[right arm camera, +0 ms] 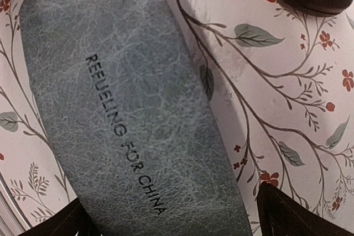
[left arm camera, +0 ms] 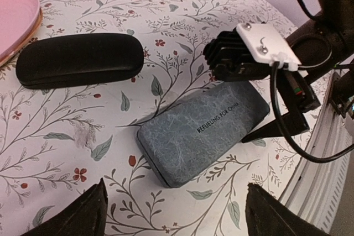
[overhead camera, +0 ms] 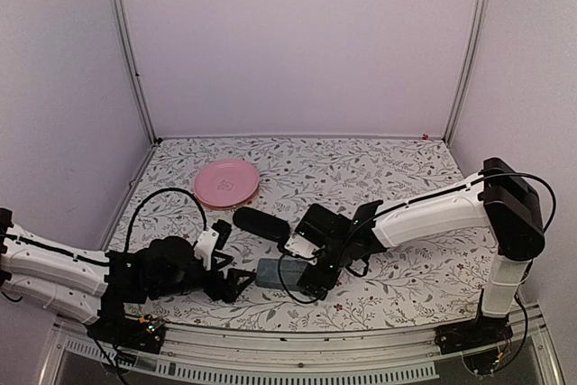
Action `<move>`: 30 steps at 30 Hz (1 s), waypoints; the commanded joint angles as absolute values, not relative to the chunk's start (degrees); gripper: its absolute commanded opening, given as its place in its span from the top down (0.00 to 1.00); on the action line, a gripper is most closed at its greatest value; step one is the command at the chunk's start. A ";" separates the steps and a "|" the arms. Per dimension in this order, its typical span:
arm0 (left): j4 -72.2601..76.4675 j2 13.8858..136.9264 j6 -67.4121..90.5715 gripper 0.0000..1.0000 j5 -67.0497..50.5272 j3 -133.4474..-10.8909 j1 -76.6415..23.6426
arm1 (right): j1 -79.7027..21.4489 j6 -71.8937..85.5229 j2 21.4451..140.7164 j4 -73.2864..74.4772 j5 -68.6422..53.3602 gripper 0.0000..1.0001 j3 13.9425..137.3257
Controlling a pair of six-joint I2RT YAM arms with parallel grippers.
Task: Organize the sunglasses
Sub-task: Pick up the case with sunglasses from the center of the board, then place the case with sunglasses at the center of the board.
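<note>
A grey-blue case [left arm camera: 202,131] lies closed on the counter [overhead camera: 388,169], with a wide-open gripper at each end.
The right gripper [right arm camera: 176,216] straddles one end, fingers spread. The left gripper [left arm camera: 177,197] gapes empty by the other. A black case [left arm camera: 77,59] lies closed nearby. The sunglasses show in no view.

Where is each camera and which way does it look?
Top camera: high behind the arms, looking down on the flowery table; left arm and right arm show.
Left wrist camera: on the left arm, looking over the grey-blue rectangular case and black oval case; open left claw at the bottom.
Right wrist camera: on the right arm, looking down close at that case; open right claw at bottom corners.
Shared: all three see the grey-blue case.
</note>
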State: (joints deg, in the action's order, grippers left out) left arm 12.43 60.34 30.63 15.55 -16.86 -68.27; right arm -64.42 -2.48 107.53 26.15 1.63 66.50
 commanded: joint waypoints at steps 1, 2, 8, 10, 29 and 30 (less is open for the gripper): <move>11.78 59.60 29.73 0.13 14.39 -16.36 -66.63 | -64.16 -6.35 109.22 27.18 1.80 0.07 68.61; 11.78 59.62 29.71 0.13 14.22 -16.45 -66.34 | -64.18 -6.76 109.36 27.10 1.70 0.10 68.68; 10.85 59.10 30.65 0.12 12.90 -17.59 -63.22 | -64.16 -7.97 109.02 27.07 1.96 0.34 68.68; 10.41 58.83 30.58 0.12 12.54 -18.21 -62.17 | -64.12 -8.10 108.01 27.07 1.76 0.40 67.90; 7.11 59.50 30.01 0.06 8.98 -23.28 -49.91 | -55.21 -0.29 85.53 24.08 -0.06 0.59 55.21; 6.93 59.45 30.05 0.05 9.16 -23.37 -49.54 | -53.78 1.25 85.37 24.08 0.07 0.59 55.13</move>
State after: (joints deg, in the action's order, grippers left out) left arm 8.25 59.27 30.11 10.00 -21.82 -51.51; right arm -58.92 -2.85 87.74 26.41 -0.75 56.16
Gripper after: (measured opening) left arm 0.940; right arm 0.737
